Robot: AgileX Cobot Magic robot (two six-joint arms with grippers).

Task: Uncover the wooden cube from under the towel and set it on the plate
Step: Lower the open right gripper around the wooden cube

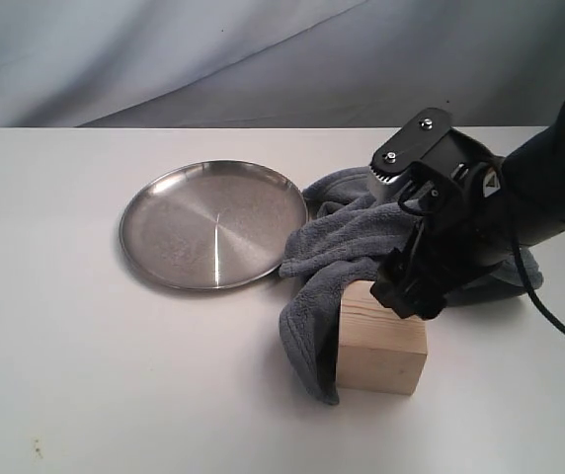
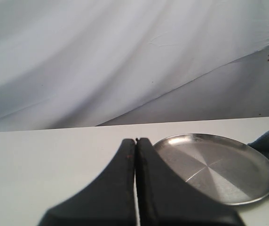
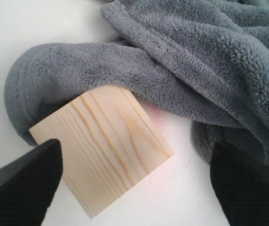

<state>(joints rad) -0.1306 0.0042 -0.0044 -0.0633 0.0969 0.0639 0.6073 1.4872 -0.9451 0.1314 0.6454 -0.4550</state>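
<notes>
The wooden cube [image 1: 382, 341] stands uncovered on the white table, pale with grain lines; it is also in the right wrist view [image 3: 107, 146]. The grey-blue towel [image 1: 347, 242] lies bunched behind it, one fold hanging down the cube's left side [image 3: 139, 75]. The silver plate [image 1: 213, 224] sits bare to the left, also visible in the left wrist view [image 2: 219, 165]. My right gripper [image 1: 409, 291] hovers just above the cube's back right, open, its fingers [image 3: 26, 179] wide apart and holding nothing. My left gripper [image 2: 136, 141] is shut and empty, high above the table and well away from the plate.
A white table [image 1: 85, 375] carries everything, with a draped pale backdrop [image 1: 263, 59] behind it. The right arm's black cable [image 1: 559, 326] trails over the table at the right.
</notes>
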